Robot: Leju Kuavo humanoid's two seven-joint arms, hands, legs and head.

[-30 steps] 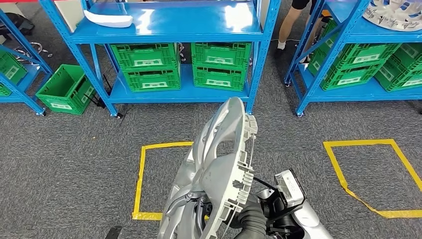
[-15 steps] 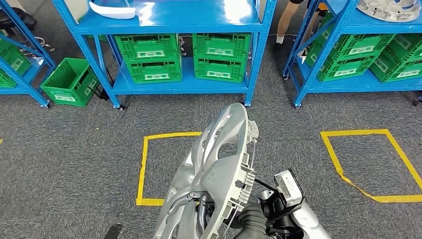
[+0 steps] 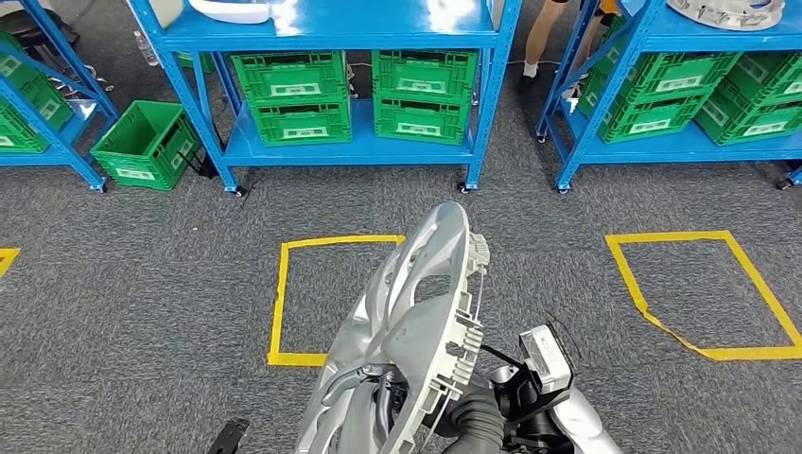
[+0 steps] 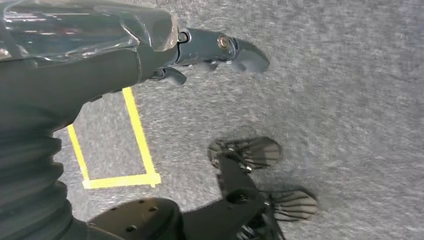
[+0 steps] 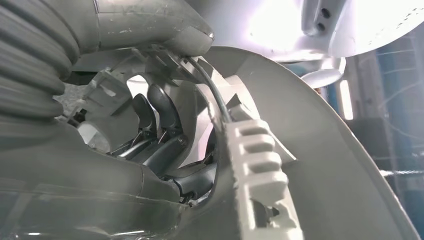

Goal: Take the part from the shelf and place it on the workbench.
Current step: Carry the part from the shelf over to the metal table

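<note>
Right wrist view shows the right hand [image 5: 150,135] with dark fingers [image 5: 160,107] hooked through a gap in the silver wheel cover [image 5: 310,165], gripping it; head view shows that cover [image 3: 416,322] held on edge over grey carpet, the hand behind it; left wrist view shows the left hand [image 4: 200,50] empty, fingers loosely extended above the floor; green crates [image 3: 293,95] sit on the blue shelf [image 3: 350,151], contents unclear.
</note>
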